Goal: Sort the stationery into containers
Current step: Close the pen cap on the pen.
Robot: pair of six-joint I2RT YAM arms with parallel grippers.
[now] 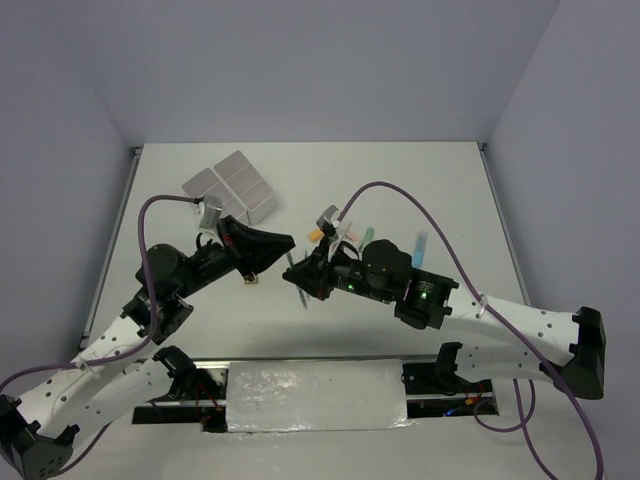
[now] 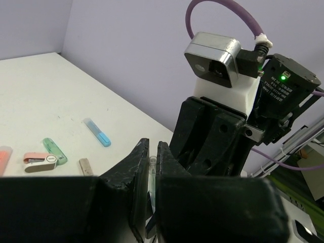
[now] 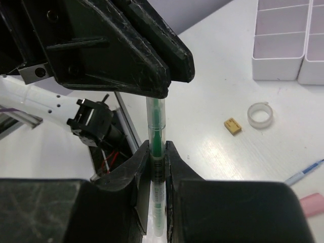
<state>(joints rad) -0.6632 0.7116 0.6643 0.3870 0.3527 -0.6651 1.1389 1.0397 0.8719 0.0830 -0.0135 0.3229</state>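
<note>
Tabletop white, walls lavender

Lab: plain walls, white table

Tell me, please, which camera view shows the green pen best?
The right wrist view: the green pen fills the centre, its green core clear, held by the right gripper and the left gripper. The left wrist view shows only a clear sliver between closed jaws; the top view shows a thin line.
</note>
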